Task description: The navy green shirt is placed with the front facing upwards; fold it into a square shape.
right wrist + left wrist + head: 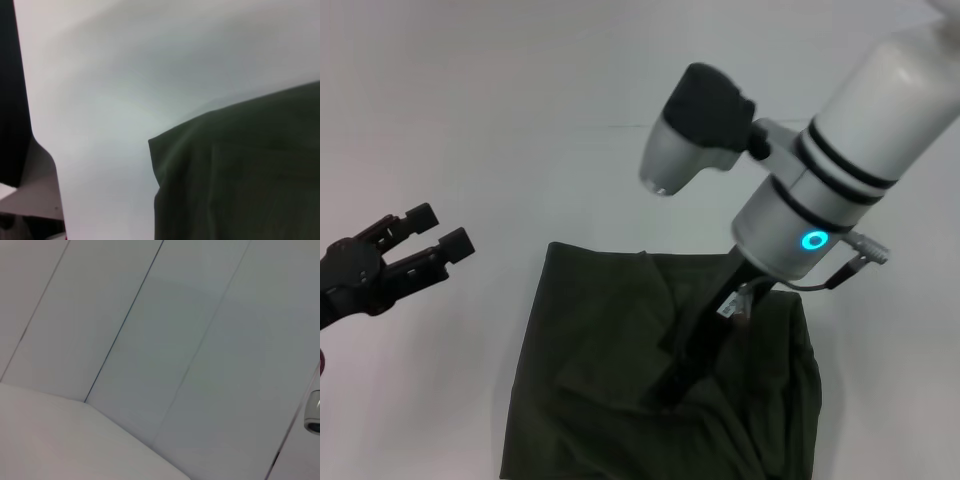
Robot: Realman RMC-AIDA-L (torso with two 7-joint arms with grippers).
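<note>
The navy green shirt lies folded into a rough, rumpled block on the white table, low in the middle of the head view. Its print and collar are hidden. My right arm reaches down from the upper right, and the right gripper is down in the cloth near the block's middle, dark against the dark fabric. In the right wrist view a folded corner of the shirt rests on the table. My left gripper hovers open to the left of the shirt, holding nothing.
White tabletop surrounds the shirt on the left, right and far sides. The left wrist view shows only pale wall panels, a patch of table and a pale rounded object at the right edge. A dark area lies past the table edge in the right wrist view.
</note>
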